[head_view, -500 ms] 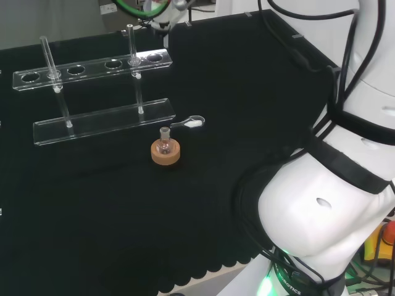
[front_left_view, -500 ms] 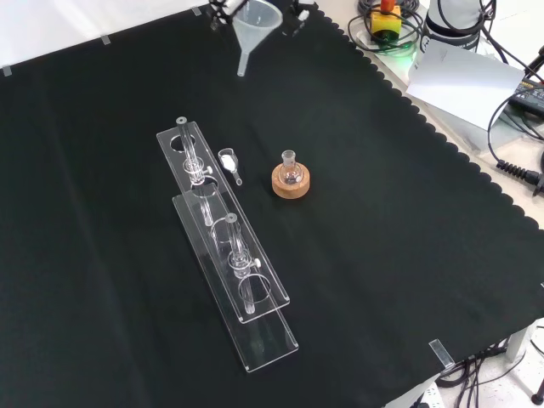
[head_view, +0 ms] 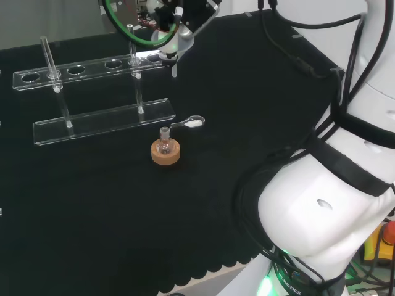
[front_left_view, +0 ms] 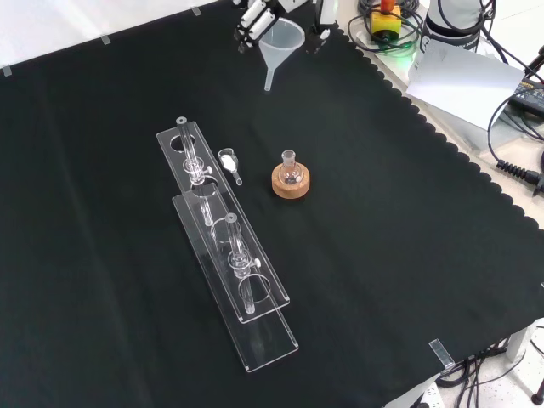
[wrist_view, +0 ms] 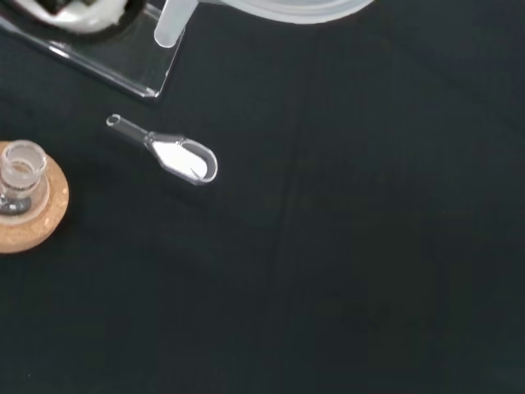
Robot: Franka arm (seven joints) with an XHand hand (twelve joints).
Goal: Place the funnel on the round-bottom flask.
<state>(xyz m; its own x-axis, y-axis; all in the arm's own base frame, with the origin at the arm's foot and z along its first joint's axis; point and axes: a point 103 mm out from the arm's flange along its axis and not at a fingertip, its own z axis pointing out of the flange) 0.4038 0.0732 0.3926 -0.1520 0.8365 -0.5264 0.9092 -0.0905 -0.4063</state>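
A small round-bottom flask (front_left_view: 291,164) stands upright on a cork ring (front_left_view: 291,183) near the middle of the cloth, its neck free. The hand (front_left_view: 255,14) comes in at the front view's top, shut on a clear plastic funnel (front_left_view: 280,44) whose stem points down. The funnel hangs in the air, well beyond the flask and a little left of it in that view. In the head view the hand (head_view: 180,17) holds the funnel (head_view: 173,54) high over the rack's right end, behind the flask (head_view: 165,138). In the wrist view the funnel's stem (wrist_view: 172,23) is well apart from the flask (wrist_view: 20,171).
A clear two-tier test-tube rack (front_left_view: 228,251) with two upright posts stands left of the flask in the front view. A small scoop of white powder (front_left_view: 229,161) lies between rack and flask; it is also in the head view (head_view: 191,123). The cloth's scalloped edge (front_left_view: 399,85) runs at the right.
The hand with the funnel has moved nearer the flask: right and slightly down in the front view, and lower into the head view, over the rack's right end.
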